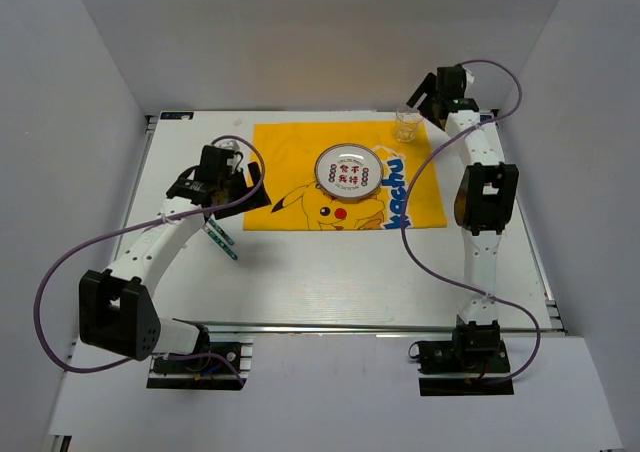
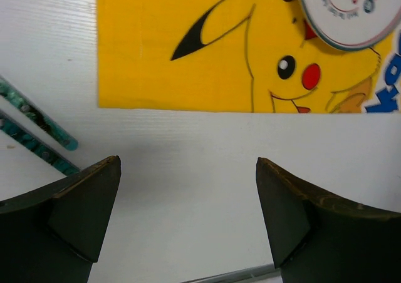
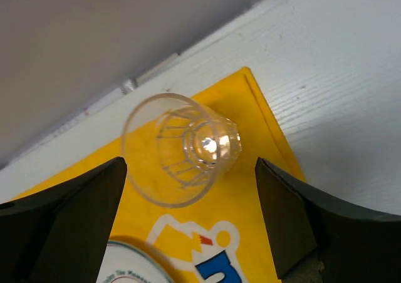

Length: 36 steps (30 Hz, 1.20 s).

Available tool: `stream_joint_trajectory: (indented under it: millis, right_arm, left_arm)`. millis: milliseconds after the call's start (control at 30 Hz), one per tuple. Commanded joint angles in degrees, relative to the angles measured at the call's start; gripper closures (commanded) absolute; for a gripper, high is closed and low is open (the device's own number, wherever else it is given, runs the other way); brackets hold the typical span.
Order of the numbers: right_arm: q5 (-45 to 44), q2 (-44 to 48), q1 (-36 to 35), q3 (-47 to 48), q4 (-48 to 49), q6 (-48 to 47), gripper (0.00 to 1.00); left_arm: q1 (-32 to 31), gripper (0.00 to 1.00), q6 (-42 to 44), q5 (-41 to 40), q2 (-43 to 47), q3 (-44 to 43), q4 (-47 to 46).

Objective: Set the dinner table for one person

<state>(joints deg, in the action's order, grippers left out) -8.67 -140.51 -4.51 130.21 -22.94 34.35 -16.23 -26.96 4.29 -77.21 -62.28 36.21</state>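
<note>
Your dinner table [image 1: 330, 272] lay flat under both arms, filling most of the top view. Its long axis ran left to right across that view, and a metal rail [image 1: 350, 326] ran along the near long edge by the arm bases. A yellow cartoon placemat [image 1: 290, 172] sat on the far half, also lengthwise left to right, with a round plate [image 1: 347, 170] on it, at about its middle. A clear glass [image 1: 407, 125] stood upright on the mat's far right corner.

Your right gripper [image 3: 188, 164] was spread wide, both fingers still short of the glass, and no contact showed. Your left gripper [image 2: 187, 164] was also released, with only bare white tabletop between its fingers, just off the mat's near left corner. A pair of teal sticks [image 2: 37, 129] lay side by side on the table to the left of that gripper, off the mat and slanted against the table's edges.
</note>
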Motion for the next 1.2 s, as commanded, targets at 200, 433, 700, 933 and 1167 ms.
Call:
stream_joint_trajectory:
  millis: [200,433,700,933,1167]
  right_arm:
    - [2.5,30.3,-0.8,-10.0,1.8,-3.7,0.11]
    - [11.6,52.4,-5.2,-42.5,7.5,-5.3,0.11]
    - [19.7,65.3,-8.4,-65.7,14.0,-3.4,0.12]
    - [19.8,70.9,-9.3,-68.4,11.4,-5.8,0.12]
    - [19.5,74.7,-9.3,-69.6,10.5,-6.1,0.12]
  left_arm:
    - [2.1,0.02,-13.6,-21.6,-1.4,-0.4,8.7]
    - [8.6,0.04,-17.9,-19.5,-8.6,-3.4,9.1]
    - [12.7,0.06,-19.5,-17.6,-15.6,-5.8,5.8]
    - [13.2,0.06,-20.7,-16.5,-21.2,-6.0,2.9]
    - [13.2,0.06,-19.4,-16.7,-24.7,-9.2,1.3]
